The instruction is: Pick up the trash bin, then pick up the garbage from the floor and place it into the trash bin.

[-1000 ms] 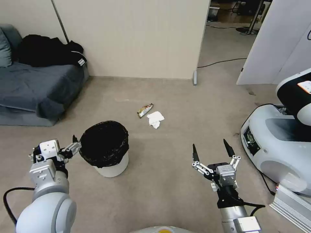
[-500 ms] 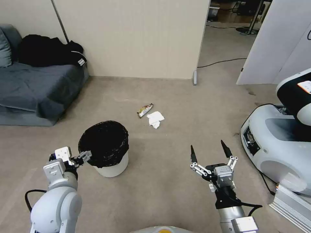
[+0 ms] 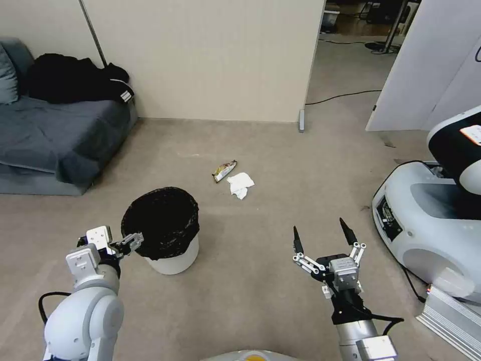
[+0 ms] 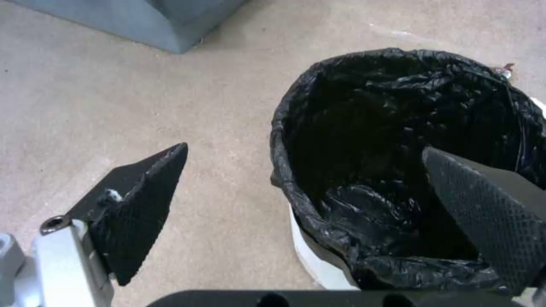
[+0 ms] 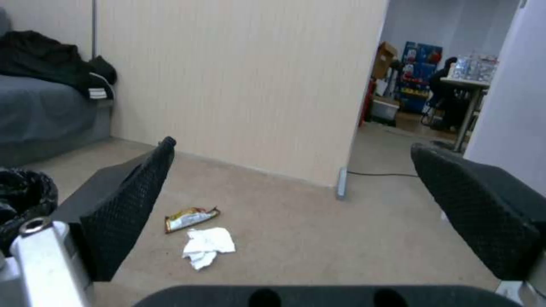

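Observation:
The trash bin point(image 3: 175, 258), a small white bucket lined with a black bag, stands on the carpet at lower left. My left gripper point(image 3: 133, 239) is at its near-left rim. In the left wrist view the left gripper point(image 4: 304, 149) is open, one finger outside the trash bin point(image 4: 284, 128) and the other over its black inside. The garbage lies farther ahead: a yellow snack wrapper point(image 3: 224, 171) and a white tissue wad point(image 3: 240, 184) side by side. My right gripper point(image 3: 318, 225) hovers open and holds nothing, to the right of the bin and short of the wrapper point(image 5: 190, 217) and tissue point(image 5: 207, 246).
A grey sofa point(image 3: 55, 130) with black clothing point(image 3: 75, 80) stands at the far left. A beige partition wall point(image 3: 200, 60) closes the back, with a doorway to its right. Another white robot base point(image 3: 431, 220) stands close on the right. Open carpet surrounds the litter.
My left gripper has drawn back and to the right, down to the bin's near-left rim, then nearly held still. The right gripper crept slightly to the left. Bin and litter have not moved.

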